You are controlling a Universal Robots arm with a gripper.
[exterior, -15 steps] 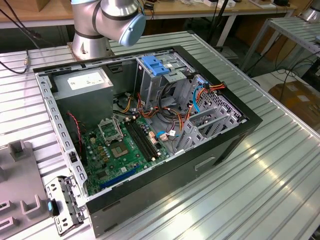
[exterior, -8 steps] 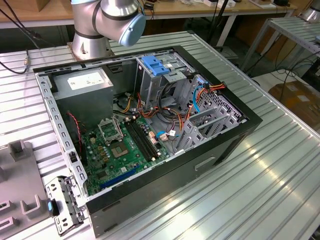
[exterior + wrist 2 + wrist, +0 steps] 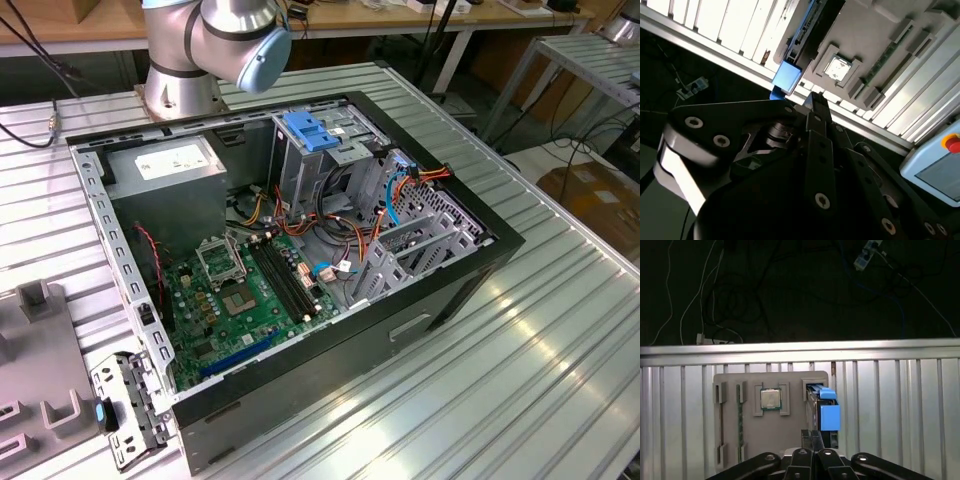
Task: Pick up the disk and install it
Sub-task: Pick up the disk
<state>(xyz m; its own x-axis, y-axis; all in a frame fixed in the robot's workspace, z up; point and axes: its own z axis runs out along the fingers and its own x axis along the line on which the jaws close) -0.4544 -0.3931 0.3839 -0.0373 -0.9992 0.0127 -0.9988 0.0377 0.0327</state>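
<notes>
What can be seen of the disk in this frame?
The disk stands on edge in a slot of the grey holder tray, which lies on the ribbed metal table, next to a seated processor chip. Its thin dark edge shows; a bright-blue plastic carrier runs along it and ends in a squarish tab. The gripper, shut, hovers by that end without holding it.

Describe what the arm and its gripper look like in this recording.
In the exterior view the arm is built of thick, rounded silver-grey metal joints, one closed by a light-blue cap. In both wrist views the gripper is matt black, made of flat linkage bars pinned with round silver fasteners.
</notes>
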